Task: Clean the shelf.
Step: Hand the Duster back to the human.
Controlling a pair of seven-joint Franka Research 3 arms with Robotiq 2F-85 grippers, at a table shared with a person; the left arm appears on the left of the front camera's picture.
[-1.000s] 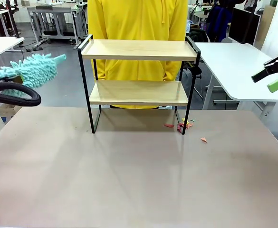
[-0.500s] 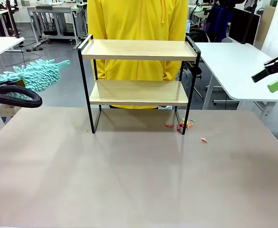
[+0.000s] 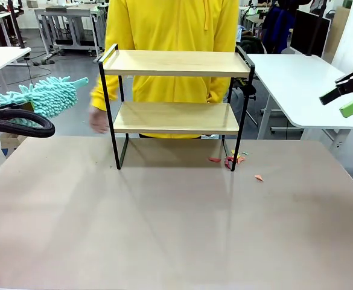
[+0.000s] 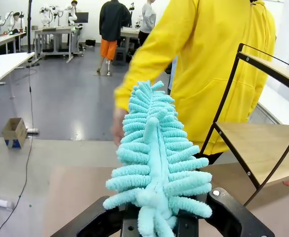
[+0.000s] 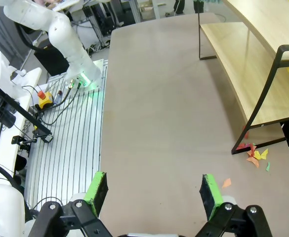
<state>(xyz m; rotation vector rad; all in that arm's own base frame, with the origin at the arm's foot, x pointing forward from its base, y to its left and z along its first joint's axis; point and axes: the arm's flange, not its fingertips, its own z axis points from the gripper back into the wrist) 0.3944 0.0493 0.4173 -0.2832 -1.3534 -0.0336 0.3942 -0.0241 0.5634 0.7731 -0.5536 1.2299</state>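
The shelf (image 3: pixel 176 63) stands at the far middle of the table, both wooden boards bare. Its lower board shows in the left wrist view (image 4: pixel 265 145) and its boards in the right wrist view (image 5: pixel 248 74). My left gripper (image 4: pixel 156 222) is shut on the base of a teal fluffy duster (image 4: pixel 156 148). The duster (image 3: pixel 48 95) hangs in the air left of the shelf, tip pointing toward it and apart from it. My right gripper (image 3: pixel 349 96) hovers open at the far right, above the table (image 5: pixel 154 195), nothing between its green pads.
A person in a yellow hoodie (image 3: pixel 176 30) stands behind the shelf, one hand (image 3: pixel 98 120) down by its left posts. Coloured paper scraps (image 3: pixel 230 160) lie on the table by the shelf's right foot, one more (image 3: pixel 258 177) nearer. A black cable (image 3: pixel 19 121) loops at the left edge.
The person's hand has come down beside the shelf's left side. The duster has dipped slightly lower. The right gripper has not moved.
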